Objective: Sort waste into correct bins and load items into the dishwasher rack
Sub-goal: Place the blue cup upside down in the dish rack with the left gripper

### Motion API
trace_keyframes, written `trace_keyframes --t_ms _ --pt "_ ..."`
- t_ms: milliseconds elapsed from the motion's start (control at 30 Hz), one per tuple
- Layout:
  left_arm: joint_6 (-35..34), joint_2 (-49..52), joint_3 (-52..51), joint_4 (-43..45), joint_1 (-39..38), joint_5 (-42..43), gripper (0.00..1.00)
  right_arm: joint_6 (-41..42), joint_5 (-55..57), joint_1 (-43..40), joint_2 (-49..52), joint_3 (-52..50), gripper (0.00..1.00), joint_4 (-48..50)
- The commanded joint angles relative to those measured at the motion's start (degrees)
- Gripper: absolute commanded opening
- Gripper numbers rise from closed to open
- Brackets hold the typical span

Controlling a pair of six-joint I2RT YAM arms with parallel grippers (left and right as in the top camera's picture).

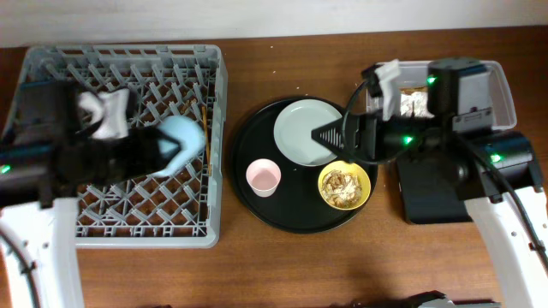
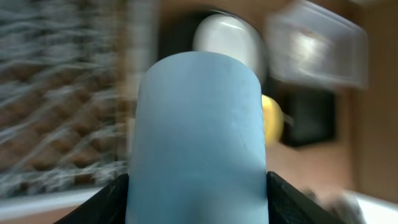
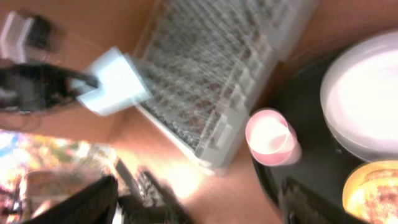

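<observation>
My left gripper (image 1: 167, 147) is shut on the light-blue cup (image 1: 182, 139) and holds it over the right part of the grey dishwasher rack (image 1: 51, 64). In the left wrist view the cup (image 2: 199, 130) fills the space between the fingers. My right gripper (image 1: 330, 135) is open and empty, above the pale grey-green plate (image 1: 300, 128). The pink cup (image 1: 264, 177) and the yellow bowl (image 1: 344, 185), which holds brownish food scraps, stand on the round black tray. White tissue (image 1: 413, 104) lies in the clear tub (image 1: 503, 96). A thin brown strip (image 1: 206, 115) lies in the rack.
The round black tray (image 1: 257, 128) sits in the middle of the table. The shallow black rectangular tray (image 1: 432, 192) lies in front of the clear tub, partly under my right arm. Both wrist views are blurred.
</observation>
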Motion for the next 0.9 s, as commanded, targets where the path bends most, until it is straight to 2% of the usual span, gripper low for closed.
trace_keyframes --t_ms 0,100,133,200,300,400,433,500,600,700,767,800,867 --pt "-9.1 -1.0 -1.3 -3.0 8.0 -22.1 0.57 -0.1 16.0 7.4 1.9 -0.6 0.84 -6.0" --pt "-10.4 -1.0 -9.0 -1.5 12.8 -22.1 0.57 0.0 22.0 14.8 3.6 -1.5 0.87 -7.8" --pt "-10.4 -1.0 -15.2 2.4 15.6 -20.7 0.57 0.0 22.3 16.5 4.5 -1.5 0.87 -7.8" --pt "-11.5 -1.0 -22.5 8.0 19.4 -17.2 0.57 0.0 22.3 16.7 5.2 -1.6 0.88 -7.8" --pt "-11.5 -1.0 -29.2 15.8 22.9 -16.3 0.57 0.0 22.3 16.7 5.2 -1.6 0.88 -7.8" --pt "-11.5 -1.0 -34.9 20.4 23.0 -12.7 0.58 0.0 22.3 16.7 5.2 -1.6 0.88 -7.8" --pt "-11.6 -1.0 -36.7 21.7 23.0 -12.7 0.66 0.0 22.3 16.7 5.2 -1.6 0.88 -7.8" --pt "-11.8 -0.9 -39.4 24.5 23.0 -12.7 0.69 0.0 22.3 16.7 5.2 -1.6 0.88 -7.8" --pt "-11.8 -0.8 -39.4 28.1 23.0 -12.5 0.94 -0.1 22.3 16.7 5.2 -1.6 0.89 -8.2" --pt "-11.7 -0.9 -38.9 27.6 23.0 -11.4 0.94 -0.1 22.3 16.7 5.2 -1.6 0.89 -8.2" --pt "-9.5 -1.2 -32.6 23.8 23.0 -4.9 0.94 0.0 22.5 16.7 5.9 -1.9 0.91 -5.7" --pt "-7.7 -1.7 -26.8 20.5 22.8 -2.8 0.94 0.2 23.0 16.7 7.3 -2.9 0.81 -3.3" --pt "0.1 -3.3 -13.3 13.2 17.3 -1.8 0.94 2.6 23.5 17.6 14.6 -7.8 0.71 3.8"
